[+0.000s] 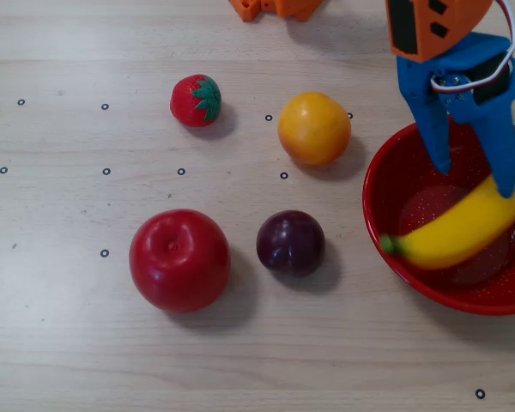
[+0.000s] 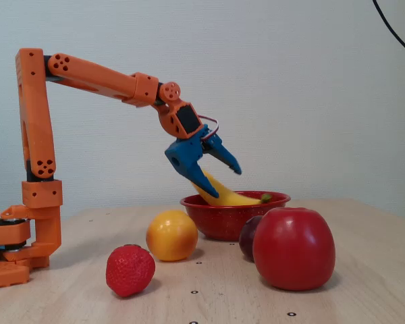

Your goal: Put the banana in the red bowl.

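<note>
The yellow banana (image 1: 459, 232) lies tilted inside the red bowl (image 1: 379, 184), its green tip at the bowl's left rim in the overhead view. It looks slightly blurred. In the fixed view the banana (image 2: 224, 198) leans in the red bowl (image 2: 223, 221) with one end up toward the lower finger. My blue gripper (image 1: 472, 172) hangs open just above the bowl, and its jaws no longer clamp the fruit. The fixed view shows the gripper (image 2: 227, 183) spread wide over the bowl's back rim.
A red apple (image 1: 179, 259), a dark plum (image 1: 290, 243), an orange fruit (image 1: 314, 128) and a strawberry (image 1: 196, 99) sit on the wooden table left of the bowl. The orange arm base (image 2: 13, 250) stands at the far left of the fixed view.
</note>
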`<act>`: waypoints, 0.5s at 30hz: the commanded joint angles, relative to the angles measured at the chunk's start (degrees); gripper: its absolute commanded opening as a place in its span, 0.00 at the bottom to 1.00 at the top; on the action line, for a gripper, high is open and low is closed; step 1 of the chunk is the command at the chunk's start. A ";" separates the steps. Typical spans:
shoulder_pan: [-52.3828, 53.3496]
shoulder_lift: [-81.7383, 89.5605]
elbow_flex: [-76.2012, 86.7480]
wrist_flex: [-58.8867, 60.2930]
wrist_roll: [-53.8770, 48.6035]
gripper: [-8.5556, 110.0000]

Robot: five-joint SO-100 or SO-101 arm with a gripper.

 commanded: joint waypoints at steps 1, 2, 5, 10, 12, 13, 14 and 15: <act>-2.90 8.70 -9.40 2.64 -2.72 0.21; -3.43 9.58 -10.46 4.22 -3.25 0.18; -5.71 12.83 -12.04 8.09 -5.01 0.07; -11.69 21.53 -7.47 11.25 -8.26 0.07; -14.33 26.98 -1.41 10.20 -7.91 0.07; -15.64 29.97 1.93 9.40 -7.73 0.07; -16.96 32.96 5.71 8.26 -7.29 0.07; -18.37 36.04 9.67 7.03 -6.59 0.07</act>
